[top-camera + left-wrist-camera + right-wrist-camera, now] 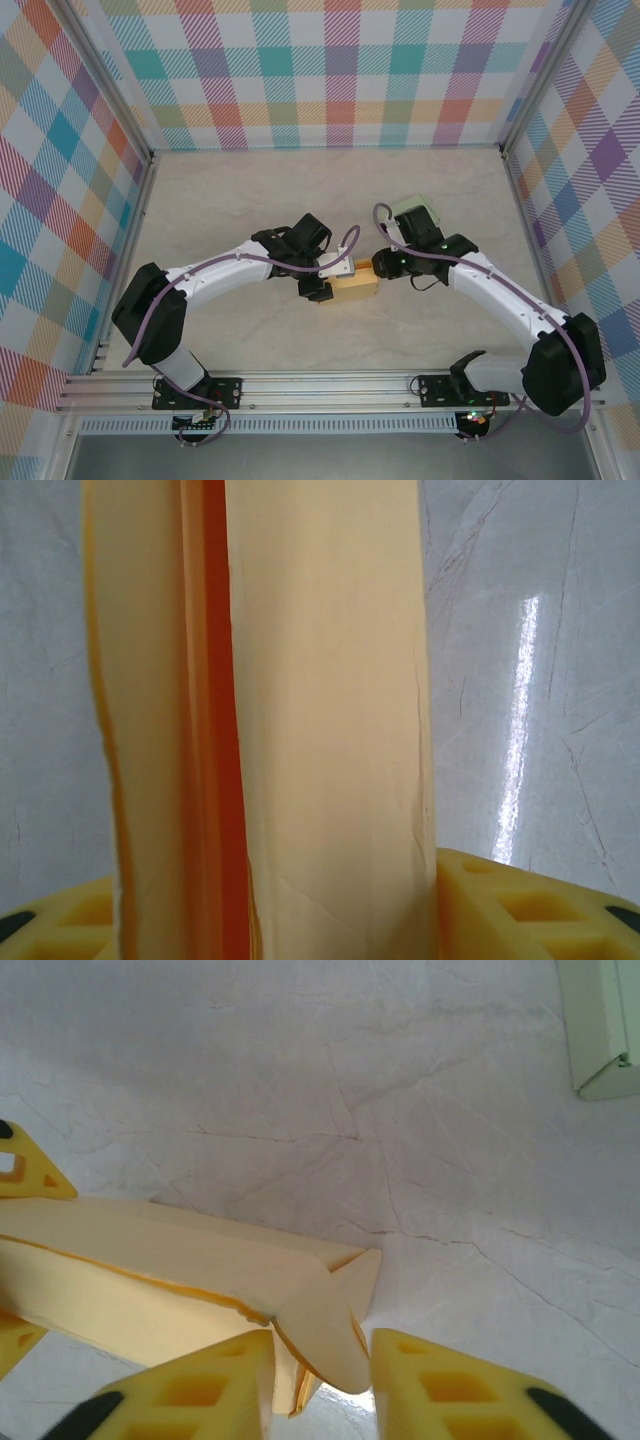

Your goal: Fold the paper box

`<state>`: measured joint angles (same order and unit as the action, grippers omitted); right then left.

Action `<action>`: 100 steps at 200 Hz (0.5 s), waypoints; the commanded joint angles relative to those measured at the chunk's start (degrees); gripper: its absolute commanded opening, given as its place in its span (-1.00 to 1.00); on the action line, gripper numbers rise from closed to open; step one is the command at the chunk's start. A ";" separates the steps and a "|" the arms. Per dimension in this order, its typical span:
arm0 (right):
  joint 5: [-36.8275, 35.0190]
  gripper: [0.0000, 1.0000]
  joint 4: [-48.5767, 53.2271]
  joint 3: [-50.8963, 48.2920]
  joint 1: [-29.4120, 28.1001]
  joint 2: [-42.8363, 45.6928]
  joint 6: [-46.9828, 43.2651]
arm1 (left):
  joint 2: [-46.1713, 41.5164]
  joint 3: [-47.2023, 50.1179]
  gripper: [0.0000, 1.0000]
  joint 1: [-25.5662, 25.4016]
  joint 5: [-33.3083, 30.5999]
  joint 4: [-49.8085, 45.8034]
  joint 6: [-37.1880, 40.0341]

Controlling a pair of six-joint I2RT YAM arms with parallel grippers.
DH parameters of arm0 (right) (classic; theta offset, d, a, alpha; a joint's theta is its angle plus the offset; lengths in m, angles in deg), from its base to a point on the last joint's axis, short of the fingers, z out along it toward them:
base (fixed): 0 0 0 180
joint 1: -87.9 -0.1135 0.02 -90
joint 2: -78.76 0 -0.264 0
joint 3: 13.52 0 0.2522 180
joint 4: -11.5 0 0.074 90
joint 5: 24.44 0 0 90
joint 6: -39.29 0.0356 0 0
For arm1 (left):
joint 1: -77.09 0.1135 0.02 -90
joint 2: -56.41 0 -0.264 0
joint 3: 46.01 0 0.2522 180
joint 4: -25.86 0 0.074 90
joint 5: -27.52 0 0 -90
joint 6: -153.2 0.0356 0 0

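The step in hand is judged to be the closing of an end flap. The paper box (356,287) is already raised into a long, flattish tan sleeve and is held above the surface (250,190), about midway across it and towards the near side.

At the box's left end, the left gripper (322,281) is set about half open. In the left wrist view, the box's width fills the gap between its yellow fingers (520,910), so the box is taken to be clamped and steadied there.

At the box's right end, the right gripper (383,266) is set narrowly. In the right wrist view, the rounded tuck flap (320,1345) stands out from the box's end between the two fingers. Whether the flap is actually pinched or only bracketed cannot be told.

The next move is judged to call for the flap to be bent over and tucked into the box's open end. The left hold must be kept firm so that the sleeve neither slides nor collapses.
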<state>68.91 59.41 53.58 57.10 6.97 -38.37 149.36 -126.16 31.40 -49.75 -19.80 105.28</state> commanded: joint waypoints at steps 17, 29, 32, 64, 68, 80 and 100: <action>-0.63 -0.80 0.90 3.36 -1.56 -0.32 0.64 | 0.57 -1.46 0.13 -0.65 0.28 -1.80 0.57; -0.63 -0.85 1.26 3.84 -2.03 -0.22 1.43 | 0.69 -1.44 0.12 -0.66 0.35 -1.68 0.51; -0.63 -0.85 1.34 3.94 -2.10 -0.20 1.64 | 0.81 -1.46 0.12 -0.64 0.36 -1.67 0.46; -0.32 -0.87 2.49 4.75 -2.46 -0.68 4.81 | 1.92 -2.29 0.09 -0.64 0.45 -2.20 0.25; -0.28 -0.87 2.65 4.67 -2.42 -0.78 5.15 | 1.97 -2.41 0.09 -0.68 0.45 -2.25 0.09; -0.34 -0.87 2.64 4.26 -2.42 -0.93 6.29 | 2.28 -2.59 0.08 -0.68 0.49 -2.29 0.01; 0.06 -0.87 2.93 3.84 -2.50 -1.43 7.47 | 2.57 -2.78 0.08 -0.63 0.57 -2.34 -0.01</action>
<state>68.10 61.16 56.62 55.13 6.25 -33.91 151.20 -127.45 31.40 -49.75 -20.80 105.22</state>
